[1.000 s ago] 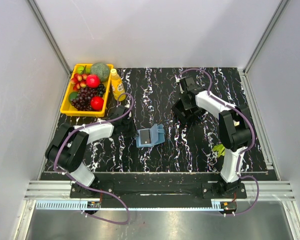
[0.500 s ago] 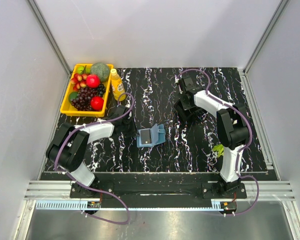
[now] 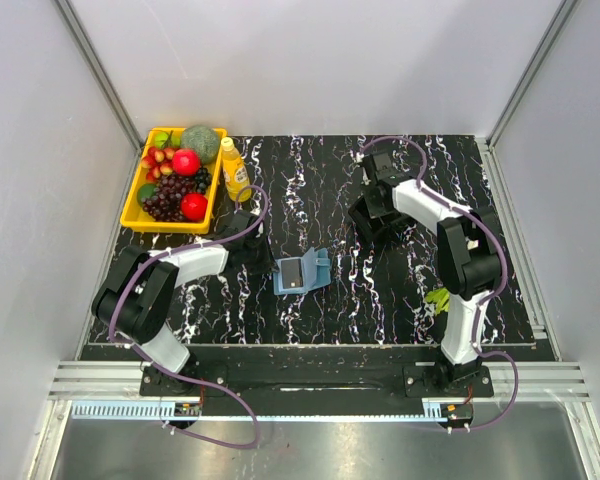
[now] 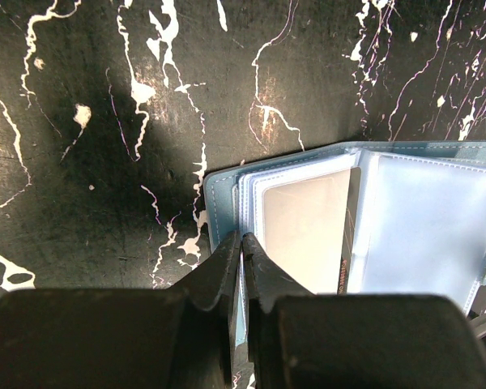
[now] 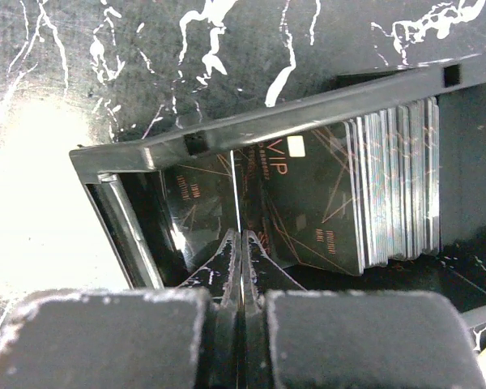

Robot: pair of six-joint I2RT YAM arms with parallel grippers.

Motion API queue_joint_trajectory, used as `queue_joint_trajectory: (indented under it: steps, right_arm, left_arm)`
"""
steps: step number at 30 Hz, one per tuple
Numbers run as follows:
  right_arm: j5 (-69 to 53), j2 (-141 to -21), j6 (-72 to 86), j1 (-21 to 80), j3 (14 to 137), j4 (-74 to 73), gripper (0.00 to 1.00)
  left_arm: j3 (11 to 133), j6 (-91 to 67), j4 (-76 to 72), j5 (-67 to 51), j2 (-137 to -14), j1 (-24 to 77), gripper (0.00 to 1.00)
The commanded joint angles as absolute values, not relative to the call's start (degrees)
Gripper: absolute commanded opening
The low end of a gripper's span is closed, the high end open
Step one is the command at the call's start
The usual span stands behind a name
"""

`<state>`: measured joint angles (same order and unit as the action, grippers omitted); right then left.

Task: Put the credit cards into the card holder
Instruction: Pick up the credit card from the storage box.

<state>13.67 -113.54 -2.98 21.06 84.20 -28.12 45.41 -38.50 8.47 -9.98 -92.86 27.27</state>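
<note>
Black white-veined table (image 3: 380,290), plain grey walls (image 3: 330,60), fruit tray (image 3: 132,212) in the far left corner. The holder (image 3: 302,271) lies open mid-table with my left tool (image 4: 241,237) clamped on its left edge. My right tool (image 5: 241,235) is pinched on a card (image 5: 238,186) in the black box (image 5: 251,126); since a second ago only that arm shifted slightly.

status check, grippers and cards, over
left gripper shut on wallet edge, wallet open. right gripper shut on card in black box. nothing between box and wallet.
</note>
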Motion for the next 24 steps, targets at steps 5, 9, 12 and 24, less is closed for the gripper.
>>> queue_joint_trajectory:
  steps: [5,9,12,24]
  right_arm:
    - [3.9,-107.3,1.2,18.2,84.4,-27.9,0.0]
    - [2.0,-106.1,1.4,17.9,85.3,-29.0,0.0]
    - [1.0,-108.0,1.3,17.8,86.2,-30.1,0.0]
    - [1.7,-113.4,1.2,17.8,86.5,-30.1,0.02]
  left_arm:
    - [45.9,-37.4,10.5,-10.5,-94.5,27.6,0.09]
    - [45.9,-37.4,10.6,-10.3,-94.3,27.6,0.09]
    - [46.1,-37.4,10.5,-10.5,-94.6,27.6,0.09]
    - [46.1,-37.4,10.7,-10.4,-95.0,27.5,0.09]
